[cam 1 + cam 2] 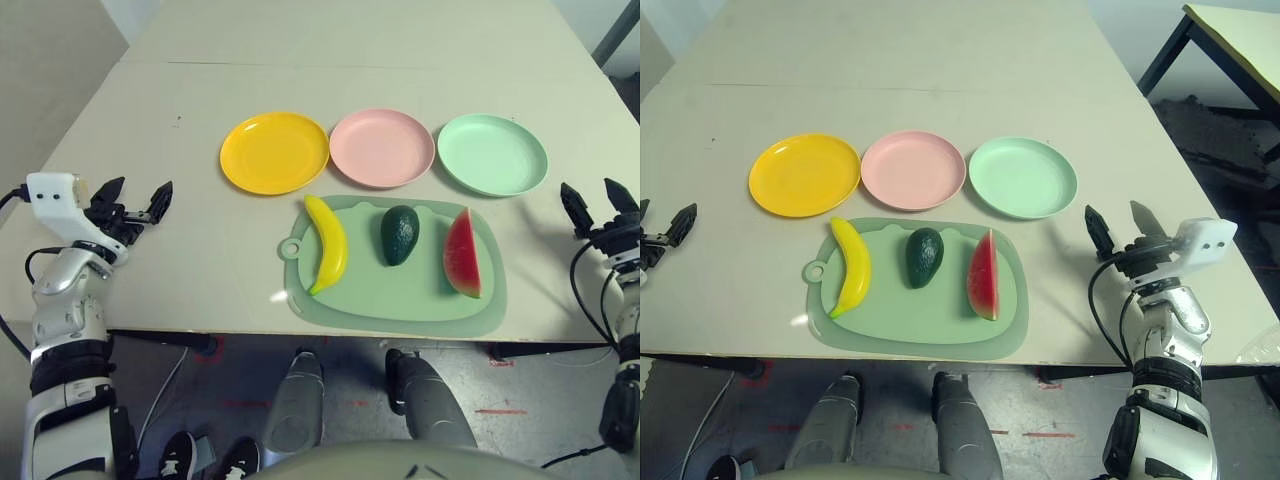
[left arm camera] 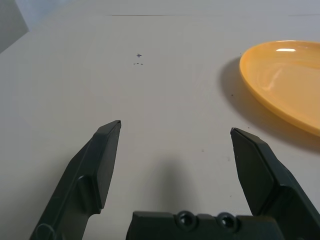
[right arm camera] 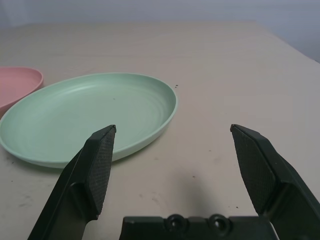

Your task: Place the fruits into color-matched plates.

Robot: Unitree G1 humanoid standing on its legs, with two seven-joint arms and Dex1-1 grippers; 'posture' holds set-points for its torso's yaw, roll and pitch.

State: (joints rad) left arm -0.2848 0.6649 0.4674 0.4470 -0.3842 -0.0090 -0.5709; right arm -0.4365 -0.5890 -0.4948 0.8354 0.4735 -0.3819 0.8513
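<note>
1. Cut off at the right edge of the left eye view: right gripper (image 1: 1118, 226), shown whole in the right eye view; likewise left gripper (image 1: 135, 201) trimmed to a few black fingertips at the left edge of the right eye view.
2. Partly out of frame in the wrist views: yellow plate (image 2: 285, 80), cropped at the picture's side, and pink plate (image 3: 17, 85), reduced to a sliver of rim beside the green plate (image 3: 90, 112).
3. Left gripper held low over bare table (image 1: 180, 270), well left of the yellow plate, fingers spread wide, nothing between them, pointing forward roughly level.
4. Right gripper held at the table's right side, near the green plate but apart from it, fingers likewise spread wide and empty, tips raised slightly.
5. Silver forearms rising from both lower corners, wrists bent inward toward the table.
6. Three plates in a row across the table, yellow on the robot's left, pink in the middle, green on the right, rims close together; all three bare inside.
7. Just in front of the plates, a green mat (image 1: 400, 300) with a small round tab at its left, carrying all three fruits side by side and apart from one another.
8. On the mat: banana (image 1: 328, 243) at the left, curved, lying lengthwise; avocado (image 1: 399, 234) in the middle; watermelon wedge (image 1: 461, 253) at the right, red face showing, green rind along its outer edge.
</note>
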